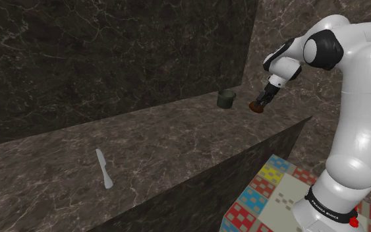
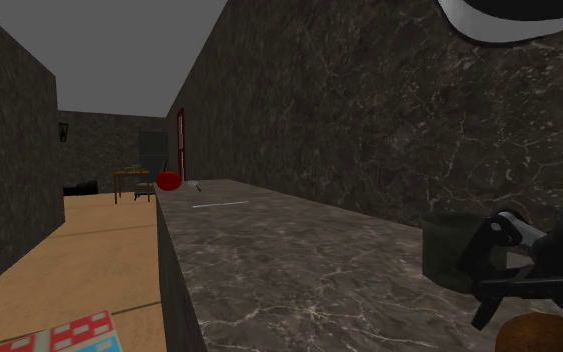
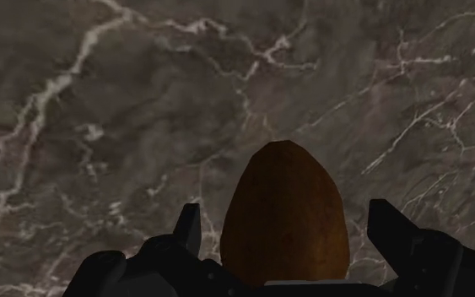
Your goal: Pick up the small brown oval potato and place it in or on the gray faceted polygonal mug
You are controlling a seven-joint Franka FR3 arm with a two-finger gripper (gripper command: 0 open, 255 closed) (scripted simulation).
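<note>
Gripper: the two black fingers stand apart, one on each side of the potato. A sliver of stone shows between each finger and it, so nothing is clamped.
Potato: brown and egg-shaped, sitting between the fingers. It seems to lie on the counter at the end nearest the arm, though I can't make out the contact.
Why so: the hand tilts down and straddles the potato, which I read as lined up for closing. The pick is not yet made.
Mug: dark grey and upright by the back wall, near the potato but apart from it. I'd judge it a short carry.
Counter: long dark marble with pale veins. A pale knife lies flat well down its length.
Room: dark marbled walls and a wooden floor, with a small table far off. There is a chequered mat by the arm's base.
</note>
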